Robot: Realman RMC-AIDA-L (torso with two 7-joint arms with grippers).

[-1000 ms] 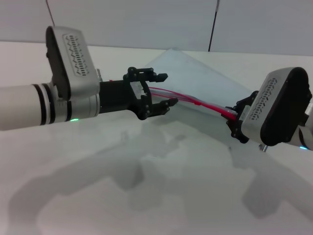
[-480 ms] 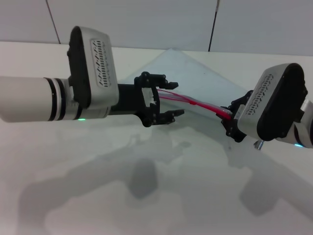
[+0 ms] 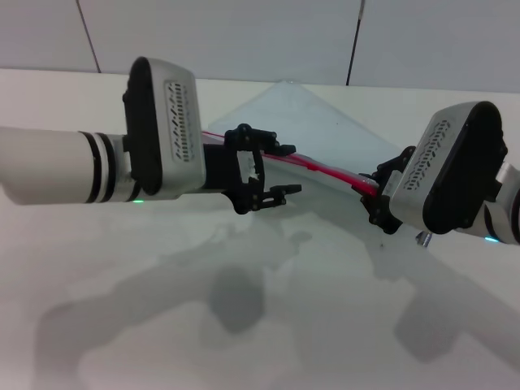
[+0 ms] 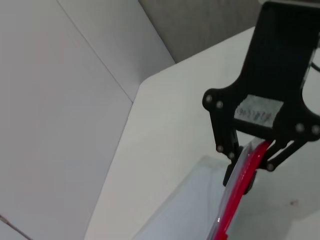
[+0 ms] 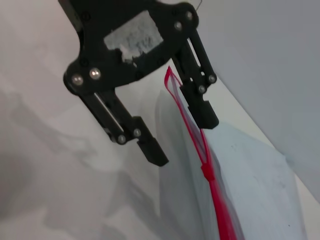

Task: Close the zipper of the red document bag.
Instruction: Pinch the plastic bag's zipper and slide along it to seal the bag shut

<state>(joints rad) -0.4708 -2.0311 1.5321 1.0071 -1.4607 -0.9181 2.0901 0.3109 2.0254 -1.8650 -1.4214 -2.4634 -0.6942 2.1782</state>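
The red document bag [image 3: 325, 122], a translucent pale pouch, is held up off the white table with its far corner pointing at the wall. Its zipper [image 3: 329, 171] is a red strip along the near edge. My left gripper [image 3: 289, 170] is open, and the strip runs between its fingers without being pinched. The right wrist view shows that same left gripper [image 5: 183, 140] straddling the zipper [image 5: 192, 134], with a small slider [image 5: 206, 172] further down the strip. My right gripper [image 3: 380, 199] is shut on the strip's other end. The left wrist view shows the right gripper [image 4: 242, 172] clamping the zipper [image 4: 231, 212].
The white table [image 3: 268, 325] carries the shadows of both arms. Grey wall panels [image 3: 244, 32] stand behind its far edge. No other objects show.
My left arm has slid to the right along the red strip, so more zipper now trails behind its wrist. The right gripper has shifted slightly left and up with the bag's end.
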